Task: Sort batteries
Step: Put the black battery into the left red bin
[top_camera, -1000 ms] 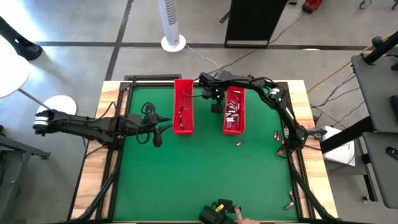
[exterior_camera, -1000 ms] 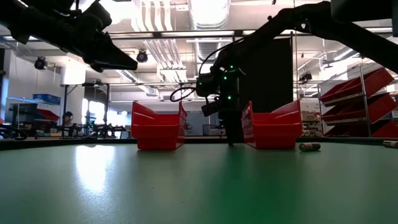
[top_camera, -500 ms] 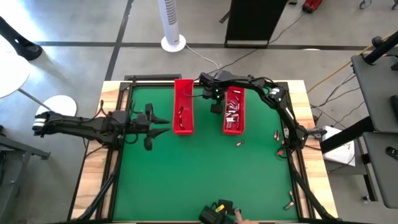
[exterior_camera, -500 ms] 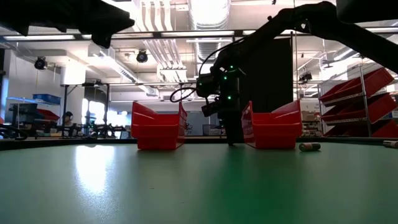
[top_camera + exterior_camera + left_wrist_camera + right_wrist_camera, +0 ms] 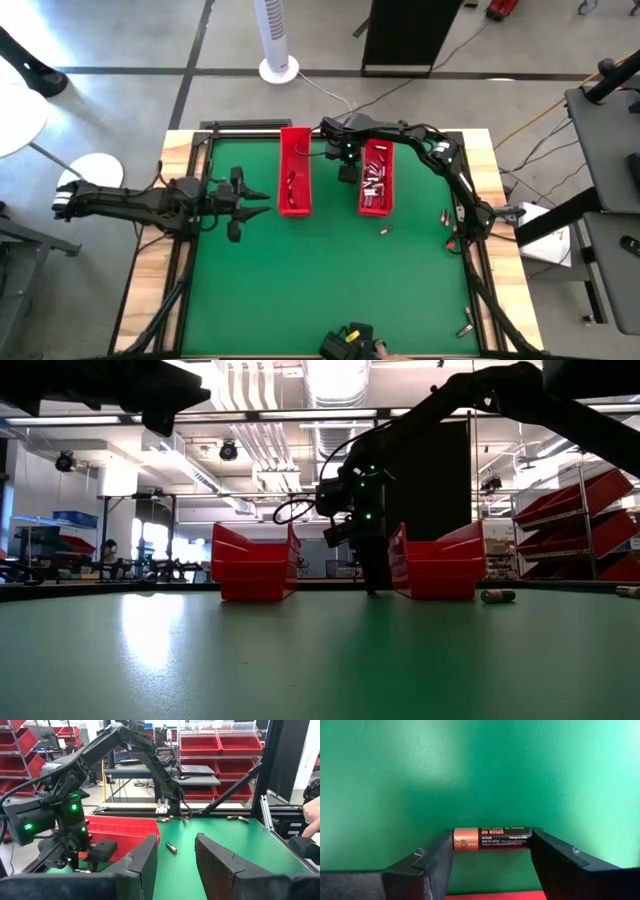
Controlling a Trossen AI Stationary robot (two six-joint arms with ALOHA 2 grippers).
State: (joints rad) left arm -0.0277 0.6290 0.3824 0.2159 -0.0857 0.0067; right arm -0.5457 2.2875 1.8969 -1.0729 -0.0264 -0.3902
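Observation:
One battery [image 5: 492, 839], black with a copper end, lies flat on the green mat between the two red trays. My right gripper [image 5: 348, 172] points down at it with a finger at each end. The right tray [image 5: 376, 178] holds several batteries, and the left tray [image 5: 294, 185] holds a few small things. My left gripper [image 5: 262, 194] hovers level, left of the left tray. It is open with nothing between its fingers [image 5: 145, 857]. My right gripper has the battery lengthwise between its two fingers. One finger [image 5: 437, 855] meets the copper end [image 5: 457, 840] and the other meets the black end [image 5: 527, 838]. The fingers come from above, pointing down. The battery lies flat on the mat.
Loose batteries lie on the mat in front of the right tray [image 5: 384, 229], by the right arm's base [image 5: 444, 215] and at the near right corner [image 5: 466, 325]. A person's hand [image 5: 380, 350] shows at the near edge. The mat's middle and near part are bare.
My left gripper has risen and drawn back toward the table's left edge. It has tipped from slanting downward to level. The right arm has kept its place between the trays.

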